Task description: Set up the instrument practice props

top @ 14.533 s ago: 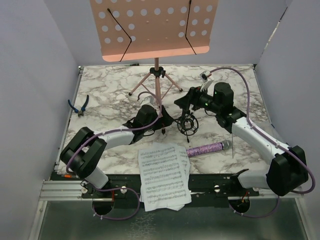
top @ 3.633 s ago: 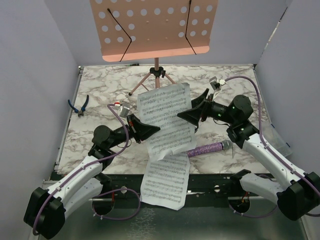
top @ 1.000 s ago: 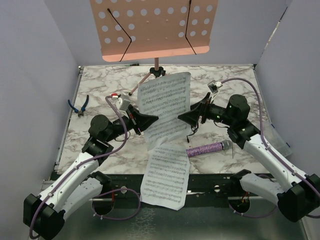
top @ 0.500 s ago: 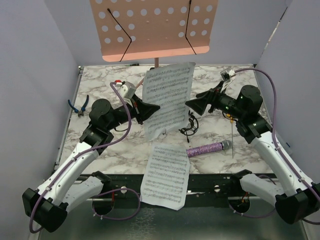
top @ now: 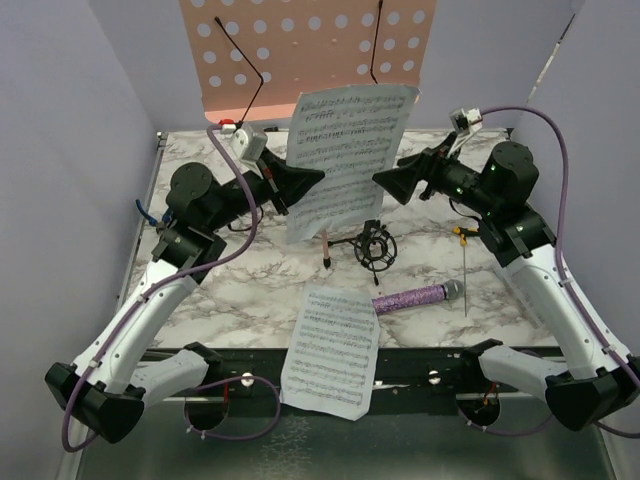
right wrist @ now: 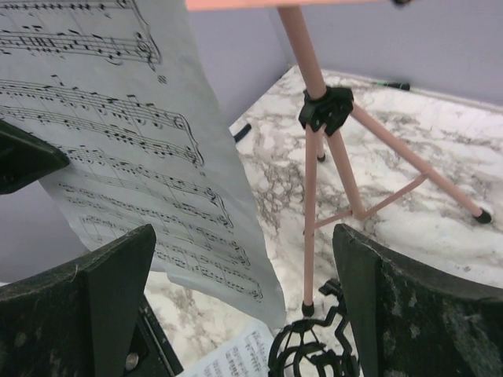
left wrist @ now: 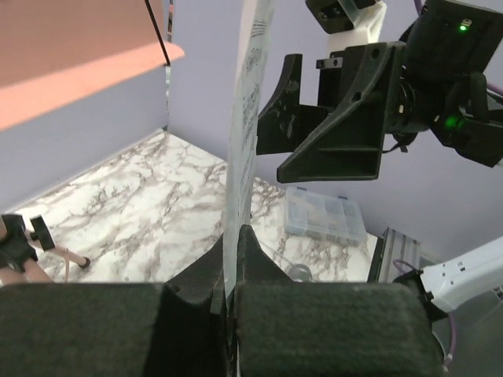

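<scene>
Now, sheet-music page (top: 345, 150) held upright before pink stand (top: 300, 50).
Left pincer (top: 316, 179) clenched on page's left edge so it hangs flat; right pincer (top: 383, 181) released, prob. to steady it.

Robot test cell in a lab, not a lived-in room. Evidence: a marble-print table (top: 230, 290) boxed in on three sides by plain lavender partition walls (top: 70, 150). Left arm (top: 150, 300) and right arm (top: 555, 290), white and black, are mounted at its near edge, with an aluminium rail (top: 115, 378) alongside. Purple cables (top: 530, 110) loop in the open. A clear compartment box (left wrist: 324, 216) sits on the table near a wall.
</scene>
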You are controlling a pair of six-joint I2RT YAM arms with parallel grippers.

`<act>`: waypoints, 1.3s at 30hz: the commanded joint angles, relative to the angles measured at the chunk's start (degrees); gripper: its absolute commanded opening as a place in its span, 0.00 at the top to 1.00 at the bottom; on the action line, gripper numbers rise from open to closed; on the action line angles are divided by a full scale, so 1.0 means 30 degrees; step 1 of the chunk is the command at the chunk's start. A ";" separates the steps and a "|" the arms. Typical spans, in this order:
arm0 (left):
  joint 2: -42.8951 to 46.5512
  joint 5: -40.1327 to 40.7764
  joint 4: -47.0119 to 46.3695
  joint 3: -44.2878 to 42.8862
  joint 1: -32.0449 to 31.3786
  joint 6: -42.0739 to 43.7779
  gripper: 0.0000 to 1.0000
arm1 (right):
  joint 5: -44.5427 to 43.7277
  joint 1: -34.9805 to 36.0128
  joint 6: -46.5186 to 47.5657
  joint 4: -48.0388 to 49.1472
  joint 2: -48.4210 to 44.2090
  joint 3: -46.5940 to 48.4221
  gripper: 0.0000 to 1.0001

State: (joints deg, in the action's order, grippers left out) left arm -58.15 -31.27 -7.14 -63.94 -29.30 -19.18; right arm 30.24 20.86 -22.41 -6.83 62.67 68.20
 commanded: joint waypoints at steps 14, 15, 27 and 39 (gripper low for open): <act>-0.4003 -0.0811 -0.1354 -0.7005 0.0987 -0.3703 1.00 | -0.2686 -0.0128 0.1754 -0.2791 0.1893 0.6669 0.02; -0.4161 -0.0774 -0.1358 -0.7344 0.1052 -0.3826 1.00 | -0.2736 -0.0128 0.1758 -0.2814 0.1966 0.6894 0.03; -0.6167 -0.0782 -0.2075 -1.0638 0.2742 -0.5247 1.00 | -0.4076 -0.0128 0.1971 -0.3410 0.3220 0.9303 0.04; -0.8159 -0.1030 -0.2213 -1.3755 0.5225 -0.6590 1.00 | -0.4004 -0.0128 0.2211 -0.3674 0.5098 1.1771 0.06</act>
State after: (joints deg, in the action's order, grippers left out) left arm -81.56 -32.97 -12.69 -101.97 -16.21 -36.60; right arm 19.03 20.86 -16.78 -16.45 75.77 100.73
